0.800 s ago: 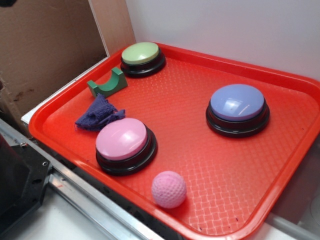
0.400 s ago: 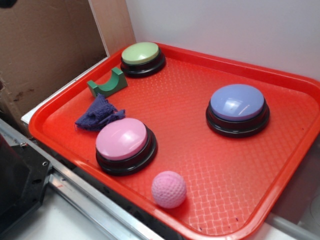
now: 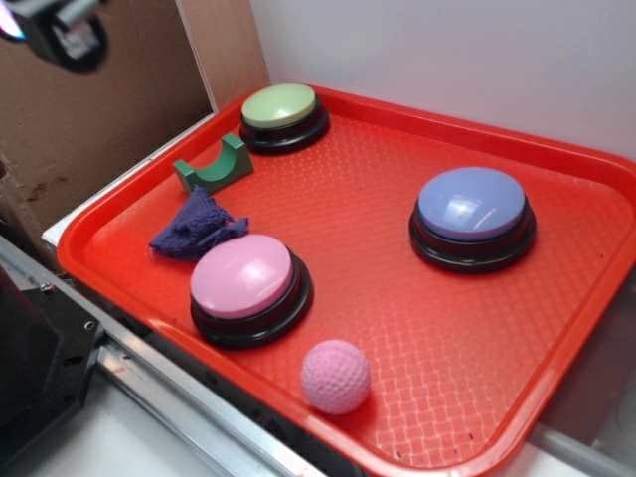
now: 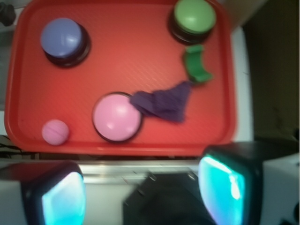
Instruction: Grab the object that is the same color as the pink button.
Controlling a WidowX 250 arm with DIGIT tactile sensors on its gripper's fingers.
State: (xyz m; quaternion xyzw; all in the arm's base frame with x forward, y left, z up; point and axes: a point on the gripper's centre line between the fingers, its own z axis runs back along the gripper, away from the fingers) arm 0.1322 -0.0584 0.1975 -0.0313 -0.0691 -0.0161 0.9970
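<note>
The object, a small light-pink dimpled ball point(image 3: 336, 376), lies near the front edge of the red tray point(image 3: 397, 318), just right of the pink button point(image 3: 243, 278) with its black base. In the wrist view the ball point(image 4: 55, 131) is at lower left of the tray and the pink button point(image 4: 116, 117) beside it. My gripper point(image 3: 55, 30) hovers high at the top left corner, off the tray and far from the ball. In the wrist view the gripper point(image 4: 145, 190) is open; its cyan pads point(image 4: 63, 201) stand wide apart with nothing between them.
On the tray also sit a lavender button point(image 3: 471, 204), a pale green button point(image 3: 281, 106), a green arch block point(image 3: 214, 167) and a crumpled purple cloth point(image 3: 194, 227) touching the pink button. A cardboard wall point(image 3: 89, 119) stands left; a metal rail point(image 3: 169, 397) runs along the front.
My gripper has come into the top left corner of the exterior view, where only a dark sliver showed before. Nothing on the tray has moved.
</note>
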